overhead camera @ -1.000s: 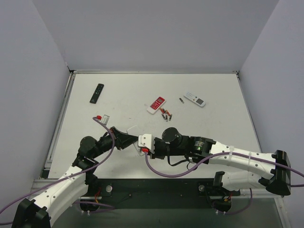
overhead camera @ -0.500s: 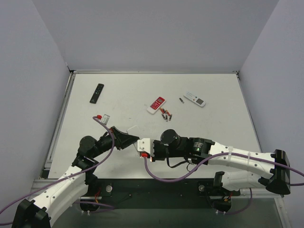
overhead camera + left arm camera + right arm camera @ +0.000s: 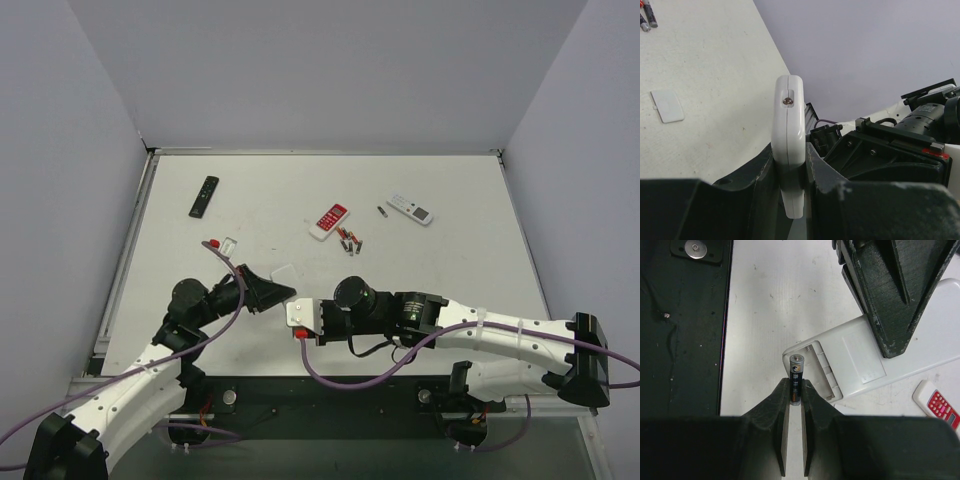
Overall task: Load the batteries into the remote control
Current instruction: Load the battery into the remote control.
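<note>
The white remote control (image 3: 866, 359) lies back-up with its battery compartment (image 3: 821, 368) uncovered. My left gripper (image 3: 789, 148) is shut on it, and in the left wrist view the remote shows edge-on. In the top view the left gripper (image 3: 270, 293) points right, toward the right wrist. My right gripper (image 3: 796, 385) is shut on one battery (image 3: 796, 376), held upright at the compartment's end edge. Its plain white cover (image 3: 667, 106) lies on the table beside the left gripper. Several loose batteries (image 3: 348, 240) lie mid-table, and a single one (image 3: 381, 211) sits farther back.
A red-and-white remote (image 3: 329, 221) lies just behind the loose batteries. A slim black remote (image 3: 204, 196) is at the back left and a white-grey remote (image 3: 410, 209) at the back right. The table's dark near edge (image 3: 685, 330) is close to the right gripper.
The right gripper with its battery has moved slightly left and toward the near edge. The left gripper has shifted a little to the right with the remote. Both grips are unchanged.
</note>
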Motion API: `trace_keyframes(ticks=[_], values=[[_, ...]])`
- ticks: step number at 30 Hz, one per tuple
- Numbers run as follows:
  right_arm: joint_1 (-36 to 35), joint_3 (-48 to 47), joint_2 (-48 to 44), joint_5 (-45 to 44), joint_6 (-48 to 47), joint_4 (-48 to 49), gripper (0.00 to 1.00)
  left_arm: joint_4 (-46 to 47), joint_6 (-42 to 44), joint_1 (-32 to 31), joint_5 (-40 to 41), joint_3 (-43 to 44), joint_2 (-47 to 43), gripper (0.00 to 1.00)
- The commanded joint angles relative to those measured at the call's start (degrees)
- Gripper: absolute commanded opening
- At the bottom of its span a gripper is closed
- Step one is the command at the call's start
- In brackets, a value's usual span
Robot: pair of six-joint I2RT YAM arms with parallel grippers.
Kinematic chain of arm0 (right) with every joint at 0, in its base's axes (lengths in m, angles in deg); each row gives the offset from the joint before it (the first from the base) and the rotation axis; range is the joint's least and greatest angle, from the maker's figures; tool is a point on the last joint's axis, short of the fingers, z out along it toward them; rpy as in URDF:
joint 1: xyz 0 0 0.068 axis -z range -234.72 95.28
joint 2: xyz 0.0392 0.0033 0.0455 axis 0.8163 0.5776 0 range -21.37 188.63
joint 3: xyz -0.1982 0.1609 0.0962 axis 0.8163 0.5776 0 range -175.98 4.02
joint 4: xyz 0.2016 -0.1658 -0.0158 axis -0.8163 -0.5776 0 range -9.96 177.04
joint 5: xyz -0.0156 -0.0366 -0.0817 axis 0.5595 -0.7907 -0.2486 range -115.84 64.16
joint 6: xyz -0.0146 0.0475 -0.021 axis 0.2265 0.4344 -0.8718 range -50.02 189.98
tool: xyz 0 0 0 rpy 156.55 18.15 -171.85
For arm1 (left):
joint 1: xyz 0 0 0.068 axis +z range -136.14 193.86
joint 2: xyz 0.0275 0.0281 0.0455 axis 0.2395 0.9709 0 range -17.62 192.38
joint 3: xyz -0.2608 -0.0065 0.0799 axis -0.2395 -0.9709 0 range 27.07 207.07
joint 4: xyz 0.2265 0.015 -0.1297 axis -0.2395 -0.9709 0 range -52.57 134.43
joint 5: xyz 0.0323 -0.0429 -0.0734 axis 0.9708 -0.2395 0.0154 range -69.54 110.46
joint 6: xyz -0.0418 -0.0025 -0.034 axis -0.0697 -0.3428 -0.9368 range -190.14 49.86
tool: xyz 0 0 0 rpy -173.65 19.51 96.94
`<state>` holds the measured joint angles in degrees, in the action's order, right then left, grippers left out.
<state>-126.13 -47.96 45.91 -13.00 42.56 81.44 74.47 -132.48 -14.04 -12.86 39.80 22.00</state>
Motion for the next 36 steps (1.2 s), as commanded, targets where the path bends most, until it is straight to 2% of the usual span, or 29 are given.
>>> trace_keyframes(ticks=[1,12,36], values=[[-0.7,-2.1,-1.2,-0.6,-1.9,0.3,0.00,0.5,0.2,0.2,-2.9,3.5,-0.1,0.00],[-0.8,-4.3,0.7,-1.1,-4.2,-1.2,0.00,-2.5,0.9,0.2,-3.9,4.6,0.4,0.00],[-1.0,-3.8,2.7,1.4,-6.6,-3.2,0.00,-1.6,-0.1,0.2,-3.9,5.2,0.7,0.00]])
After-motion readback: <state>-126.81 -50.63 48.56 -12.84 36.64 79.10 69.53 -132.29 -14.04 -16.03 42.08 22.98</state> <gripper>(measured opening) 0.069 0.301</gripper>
